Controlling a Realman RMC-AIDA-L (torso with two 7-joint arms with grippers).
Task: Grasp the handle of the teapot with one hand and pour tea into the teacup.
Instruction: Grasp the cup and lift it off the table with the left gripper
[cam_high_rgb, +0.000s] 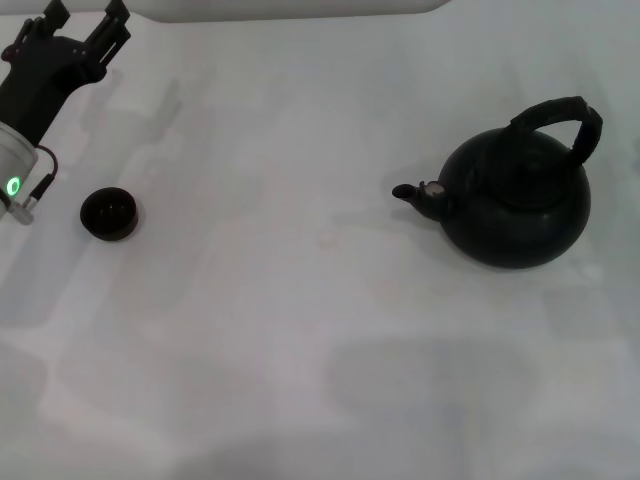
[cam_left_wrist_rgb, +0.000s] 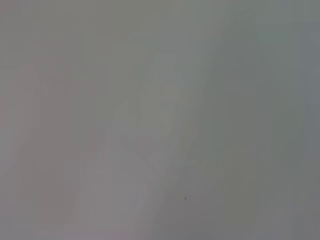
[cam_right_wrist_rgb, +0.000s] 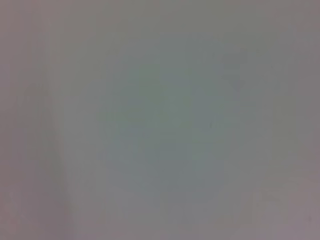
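Note:
The matte-black teapot (cam_high_rgb: 520, 200) stands on the white table at the right in the head view, its short spout (cam_high_rgb: 412, 193) pointing left. Its thick black arched handle (cam_high_rgb: 560, 120) rises over the top. The tiny dark teacup (cam_high_rgb: 108, 214) sits at the left, far from the pot. My left gripper (cam_high_rgb: 85, 20) is at the far left top corner, above and behind the cup, its fingers spread apart and empty. My right gripper is out of view. Both wrist views show only blank grey surface.
The white table (cam_high_rgb: 300, 300) stretches between cup and teapot. A pale rim edge (cam_high_rgb: 290, 10) runs along the top of the head view.

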